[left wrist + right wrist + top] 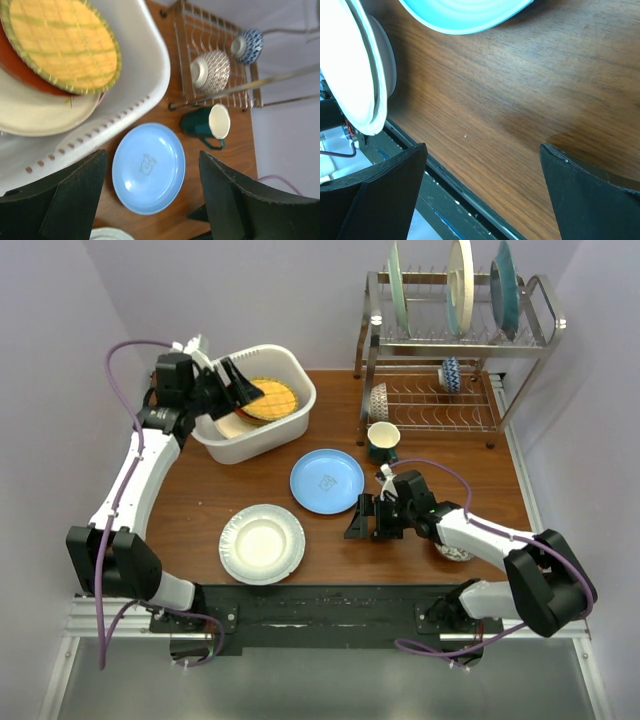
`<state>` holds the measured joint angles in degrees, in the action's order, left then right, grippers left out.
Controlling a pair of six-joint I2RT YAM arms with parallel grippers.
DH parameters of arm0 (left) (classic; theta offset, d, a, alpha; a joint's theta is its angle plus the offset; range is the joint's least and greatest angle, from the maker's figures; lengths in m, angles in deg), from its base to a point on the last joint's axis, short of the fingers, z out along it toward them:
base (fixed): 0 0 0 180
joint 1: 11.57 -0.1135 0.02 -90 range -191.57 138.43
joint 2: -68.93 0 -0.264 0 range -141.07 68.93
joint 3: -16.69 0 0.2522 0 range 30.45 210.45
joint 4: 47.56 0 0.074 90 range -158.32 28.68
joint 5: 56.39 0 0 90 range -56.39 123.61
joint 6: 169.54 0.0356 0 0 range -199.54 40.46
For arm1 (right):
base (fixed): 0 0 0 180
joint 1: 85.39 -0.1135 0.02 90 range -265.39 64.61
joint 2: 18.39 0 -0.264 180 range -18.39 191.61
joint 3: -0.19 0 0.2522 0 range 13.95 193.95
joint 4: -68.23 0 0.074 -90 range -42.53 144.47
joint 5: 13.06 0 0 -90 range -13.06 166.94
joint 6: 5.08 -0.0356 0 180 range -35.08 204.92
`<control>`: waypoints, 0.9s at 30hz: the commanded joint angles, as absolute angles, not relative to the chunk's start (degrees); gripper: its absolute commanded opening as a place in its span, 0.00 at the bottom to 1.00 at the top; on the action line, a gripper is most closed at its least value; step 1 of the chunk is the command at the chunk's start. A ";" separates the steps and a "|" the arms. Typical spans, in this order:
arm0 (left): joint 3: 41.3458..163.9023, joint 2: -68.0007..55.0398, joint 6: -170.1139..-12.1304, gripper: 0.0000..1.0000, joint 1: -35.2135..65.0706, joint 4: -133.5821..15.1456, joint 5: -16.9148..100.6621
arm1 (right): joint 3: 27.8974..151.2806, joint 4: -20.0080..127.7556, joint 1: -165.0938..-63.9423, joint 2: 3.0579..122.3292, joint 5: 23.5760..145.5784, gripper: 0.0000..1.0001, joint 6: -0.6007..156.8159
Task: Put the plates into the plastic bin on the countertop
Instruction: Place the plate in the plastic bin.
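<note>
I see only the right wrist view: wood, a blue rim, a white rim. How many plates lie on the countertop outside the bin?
Observer: Two, the light blue plate and the white plate.
Operator: Does the left tool hold a plate?
Observer: No, the left tool is open and empty, above the plastic bin.
Operator: Which plate is on top inside the bin?
Observer: The yellow patterned plate.

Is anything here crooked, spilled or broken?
In the white bin the stack is untidy: the yellow plate lies tilted and off-centre over a red plate and a cream plate. The bin itself sits skewed to the countertop edges. Nothing looks spilled or broken.
</note>
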<state>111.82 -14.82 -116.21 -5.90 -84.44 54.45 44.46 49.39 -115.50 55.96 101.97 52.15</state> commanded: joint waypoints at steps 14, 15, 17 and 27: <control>93.04 -10.18 -110.12 0.78 6.08 -85.14 49.44 | 44.28 50.34 -115.63 55.27 101.11 0.99 52.31; 91.64 -10.26 -110.48 0.77 6.53 -84.44 49.00 | 44.36 50.25 -115.63 55.27 101.11 0.99 52.31; 90.14 -10.88 -111.53 0.77 7.93 -83.47 47.68 | 44.28 50.25 -115.63 55.18 101.02 0.99 52.31; 85.04 -16.76 -114.17 0.72 14.61 -77.86 42.49 | 44.01 49.64 -115.62 54.74 100.84 0.99 52.49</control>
<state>86.38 -14.73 -112.36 12.70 -83.10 44.90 44.46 49.32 -115.50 55.96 101.86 52.13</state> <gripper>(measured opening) 0.736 0.986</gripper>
